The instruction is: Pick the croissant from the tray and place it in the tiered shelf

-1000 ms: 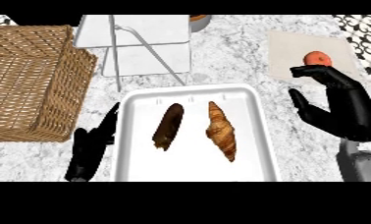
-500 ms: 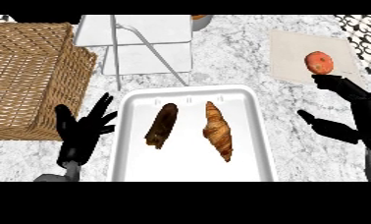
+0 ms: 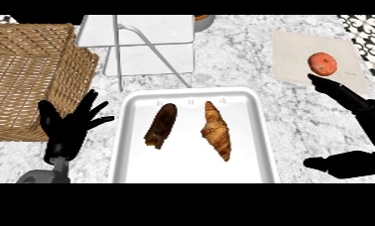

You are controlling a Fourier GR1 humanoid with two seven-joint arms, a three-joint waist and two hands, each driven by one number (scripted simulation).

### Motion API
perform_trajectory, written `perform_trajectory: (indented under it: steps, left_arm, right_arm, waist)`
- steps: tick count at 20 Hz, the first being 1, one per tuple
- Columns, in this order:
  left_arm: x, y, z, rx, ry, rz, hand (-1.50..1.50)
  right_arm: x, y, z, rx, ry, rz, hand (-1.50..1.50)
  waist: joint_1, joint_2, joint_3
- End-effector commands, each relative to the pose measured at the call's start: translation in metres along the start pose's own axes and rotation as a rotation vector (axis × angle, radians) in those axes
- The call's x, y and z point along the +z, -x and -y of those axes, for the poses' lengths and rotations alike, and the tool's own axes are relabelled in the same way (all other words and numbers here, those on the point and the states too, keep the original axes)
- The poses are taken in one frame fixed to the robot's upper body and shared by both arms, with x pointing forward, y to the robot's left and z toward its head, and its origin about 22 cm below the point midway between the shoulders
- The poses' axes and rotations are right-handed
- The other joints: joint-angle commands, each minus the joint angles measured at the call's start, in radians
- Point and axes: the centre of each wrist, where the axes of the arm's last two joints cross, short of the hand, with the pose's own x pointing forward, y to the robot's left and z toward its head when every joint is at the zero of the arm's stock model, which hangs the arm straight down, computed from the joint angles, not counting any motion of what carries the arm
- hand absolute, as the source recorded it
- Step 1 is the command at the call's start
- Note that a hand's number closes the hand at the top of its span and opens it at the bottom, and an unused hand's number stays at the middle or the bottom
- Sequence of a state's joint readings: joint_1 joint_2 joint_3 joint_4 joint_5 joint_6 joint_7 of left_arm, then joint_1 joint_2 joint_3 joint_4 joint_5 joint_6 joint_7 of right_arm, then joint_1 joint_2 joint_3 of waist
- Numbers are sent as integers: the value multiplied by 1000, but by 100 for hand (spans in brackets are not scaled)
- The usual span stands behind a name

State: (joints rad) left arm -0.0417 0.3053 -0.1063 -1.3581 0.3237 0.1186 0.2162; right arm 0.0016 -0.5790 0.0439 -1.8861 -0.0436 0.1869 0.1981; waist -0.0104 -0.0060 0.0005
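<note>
Croissant (image 3: 217, 130): you find it lying lengthwise in the right half of the tray, with neither hand touching it.
Wicker basket (image 3: 36, 71): it sits at the far left of the marble counter (image 3: 293, 121).
Left hand (image 3: 70, 123): your left hand is wide open with its fingers spread and pointing up, between the basket and the tray's left rim (it holds nothing).
Tiered shelf (image 3: 150, 39): white, with thin wire legs, it stands behind the tray and just right of the basket.
Tray (image 3: 192, 93): white, in the middle of your view.
Dark pastry (image 3: 161, 126): it lies in the tray's left half, beside the croissant but apart from it.
Pale mat (image 3: 293, 56): it lies at the back right, with a round orange item (image 3: 323, 63) on it.
Right hand (image 3: 338, 91): your right hand is at the right edge, its fingers straight and set far from the thumb, empty, well right of the tray.
</note>
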Motion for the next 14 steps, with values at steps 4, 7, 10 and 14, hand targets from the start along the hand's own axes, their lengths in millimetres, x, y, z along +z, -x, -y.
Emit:
perform_trajectory:
  steps: [4,7,10,14]
  left_arm:
    - [-7,7,-2,-30,-31,-48,0]
    - [2,-7,1,-24,-18,-38,0]
    - [-9,-7,-6,-30,-23,-44,0]
    - [-5,0,-17,-30,-29,-51,0]
  right_arm:
    - [8,-83,-34,124,-73,-104,-150]
    - [-6,-95,-45,160,-11,-197,-150]
    - [-30,-119,-65,199,28,-234,-150]
    - [-46,-114,-88,295,34,-321,-150]
  waist:
    - [10,4,-4]
    - [24,4,-2]
    - [30,7,-3]
    - [23,7,-2]
